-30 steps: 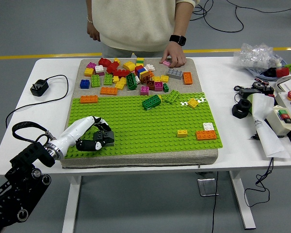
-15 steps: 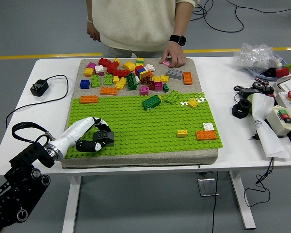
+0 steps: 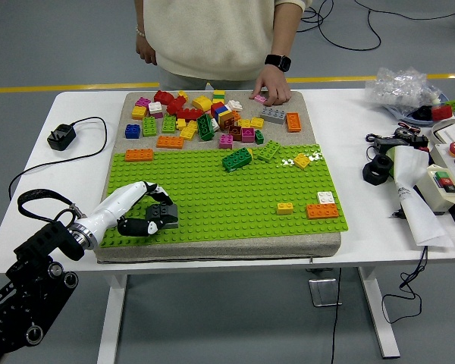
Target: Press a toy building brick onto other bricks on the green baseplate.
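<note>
Green baseplate point(image 3: 212, 199) carries my left hand point(image 3: 140, 214) at its near-left corner, fingers point(image 3: 158, 220) curled around a dark grey brick; loose bricks point(image 3: 205, 120) lie far off, pressing not begun.

No text, label, brand or number could be read anywhere. The control box point(image 3: 449, 176) at the right edge carried coloured buttons, but any marking on them was too small to make out. The bricks point(image 3: 212, 117) showed no print.
</note>
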